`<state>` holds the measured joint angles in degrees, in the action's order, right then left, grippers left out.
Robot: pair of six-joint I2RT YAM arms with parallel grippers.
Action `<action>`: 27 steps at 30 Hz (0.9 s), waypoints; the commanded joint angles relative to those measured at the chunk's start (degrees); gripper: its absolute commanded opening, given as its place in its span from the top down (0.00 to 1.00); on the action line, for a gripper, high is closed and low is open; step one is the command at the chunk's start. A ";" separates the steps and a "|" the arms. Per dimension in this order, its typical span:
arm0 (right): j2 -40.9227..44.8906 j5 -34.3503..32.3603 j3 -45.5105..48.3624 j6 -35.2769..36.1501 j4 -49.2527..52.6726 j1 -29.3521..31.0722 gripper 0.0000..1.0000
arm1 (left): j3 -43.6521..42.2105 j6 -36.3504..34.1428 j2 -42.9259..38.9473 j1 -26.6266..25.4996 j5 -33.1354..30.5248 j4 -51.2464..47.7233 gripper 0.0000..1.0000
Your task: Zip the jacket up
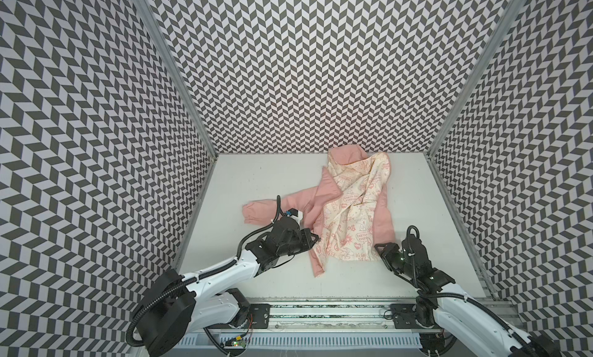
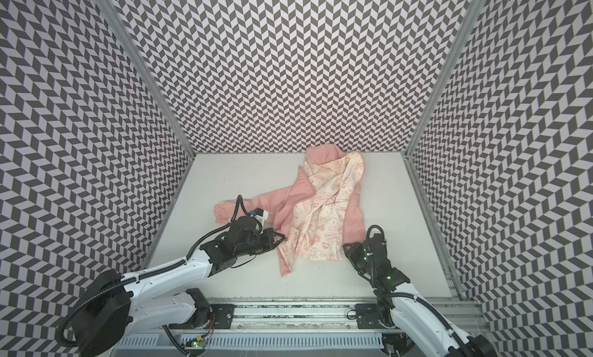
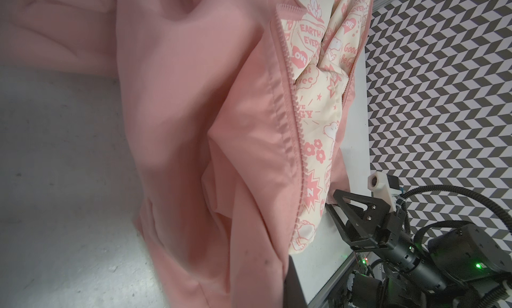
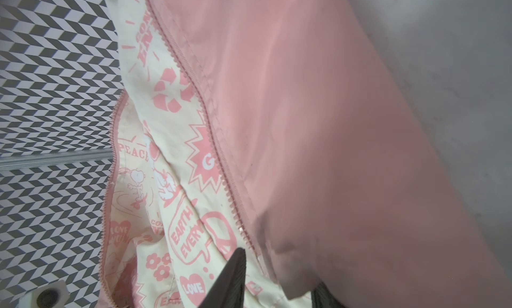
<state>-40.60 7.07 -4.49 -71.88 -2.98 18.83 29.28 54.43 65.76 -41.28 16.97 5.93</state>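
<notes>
Jacket point(image 1: 382, 220): smooth salmon cloth shell, faint sheen; matt cream printed lining point(image 1: 349, 217); plastic zipper teeth point(image 3: 297, 121). Table point(image 1: 256, 178): matt grey-white, lightly scuffed; metal rail point(image 1: 327, 320) at 6 o'clock.

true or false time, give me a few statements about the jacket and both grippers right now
1. The jacket is fully zipped. False: it lies open, with the cream lining showing.
2. The left gripper is shut on the jacket's front edge. True.
3. The right gripper has its fingers apart at the hem. True.
4. The spread-out sleeve points toward the right arm. False: it stretches out on the left arm's side.
</notes>
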 commanded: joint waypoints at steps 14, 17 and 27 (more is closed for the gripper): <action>1.05 -1.91 0.54 0.84 -5.36 -0.34 0.68 | 1.50 -0.40 0.45 0.39 -0.58 -0.13 1.00; -0.85 -1.98 0.01 1.11 -6.04 -0.32 0.72 | 1.49 -0.26 0.43 0.29 -0.60 -0.08 1.00; -4.98 -1.97 -0.98 1.96 -9.07 -0.35 0.77 | 1.40 -0.30 0.07 0.24 -0.80 -0.45 1.00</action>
<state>-45.15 6.09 -4.19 -70.26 -8.27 18.83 29.30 54.46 65.80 -41.28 16.97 5.91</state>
